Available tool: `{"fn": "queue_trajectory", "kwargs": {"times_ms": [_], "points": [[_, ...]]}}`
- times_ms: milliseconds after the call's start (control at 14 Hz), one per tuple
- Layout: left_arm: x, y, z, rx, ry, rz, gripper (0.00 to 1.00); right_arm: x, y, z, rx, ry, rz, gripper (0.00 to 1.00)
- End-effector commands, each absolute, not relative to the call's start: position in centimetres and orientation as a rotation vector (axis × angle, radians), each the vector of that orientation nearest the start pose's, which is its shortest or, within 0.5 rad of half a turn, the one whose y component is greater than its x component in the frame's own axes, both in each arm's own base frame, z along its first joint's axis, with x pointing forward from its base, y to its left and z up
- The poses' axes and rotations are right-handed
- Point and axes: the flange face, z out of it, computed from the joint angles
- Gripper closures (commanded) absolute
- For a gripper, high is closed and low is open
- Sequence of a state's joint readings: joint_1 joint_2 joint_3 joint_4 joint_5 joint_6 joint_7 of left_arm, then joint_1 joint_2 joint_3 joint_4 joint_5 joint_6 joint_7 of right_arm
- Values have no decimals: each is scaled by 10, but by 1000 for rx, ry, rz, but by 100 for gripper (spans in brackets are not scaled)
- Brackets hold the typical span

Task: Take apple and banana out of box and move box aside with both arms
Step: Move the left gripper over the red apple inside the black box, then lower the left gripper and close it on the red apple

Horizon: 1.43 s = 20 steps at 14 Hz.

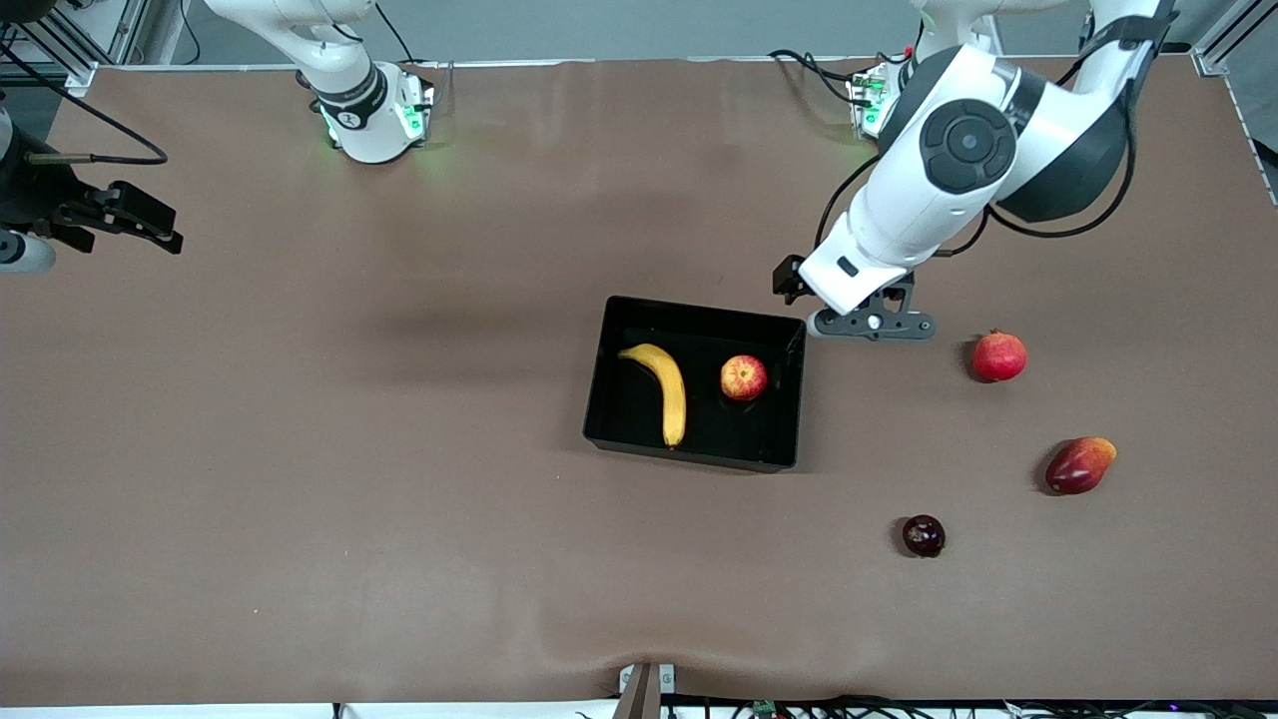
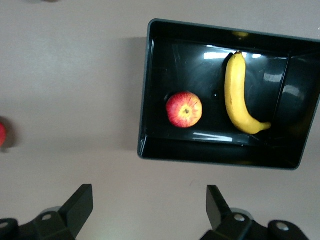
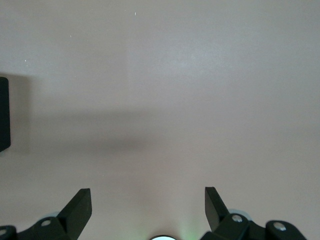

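Box (image 1: 699, 330) sits mid-table with the banana (image 1: 663, 387) and apple (image 1: 744, 377) lying inside, apart from each other; the apple is toward the left arm's end. Neither fruit is out yet.

Left gripper (image 2: 147, 212) hangs over bare table just beside the box wall at the left arm's end, fingers spread wide, holding nothing. Right gripper (image 3: 147, 210) waits over bare table toward the right arm's end, also wide open and empty (only a sliver of the box edge shows in its wrist view).

Judged step: left arm going for the apple first. To do it well: centre the open fingers over the apple before descending, clear the box wall on the way in, and close across the widest part so it does not roll.

Other fruit (pomegranate (image 1: 999, 357), mango (image 1: 1079, 465), a dark plum-like one (image 1: 924, 535)) lies outside the box, well clear of it.
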<state>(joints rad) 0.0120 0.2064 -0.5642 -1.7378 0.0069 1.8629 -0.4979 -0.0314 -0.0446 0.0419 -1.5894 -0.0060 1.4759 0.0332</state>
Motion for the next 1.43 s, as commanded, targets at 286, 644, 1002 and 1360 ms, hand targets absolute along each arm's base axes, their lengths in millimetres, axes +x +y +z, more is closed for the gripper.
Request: {"fn": "queue_trajectory", "kwargs": {"times_ms": [286, 644, 1002, 1360], "points": [[524, -350, 427, -3203, -31, 103, 0, 532, 5, 635, -3164, 36, 104, 0], [539, -366, 383, -3213, -7, 16, 0, 532, 5, 635, -3166, 34, 106, 0], [548, -369, 339, -3159, -285, 21, 0, 532, 5, 635, -3166, 34, 104, 0], [546, -379, 320, -3125, -423, 39, 0, 533, 6, 634, -3166, 32, 108, 0]]}}
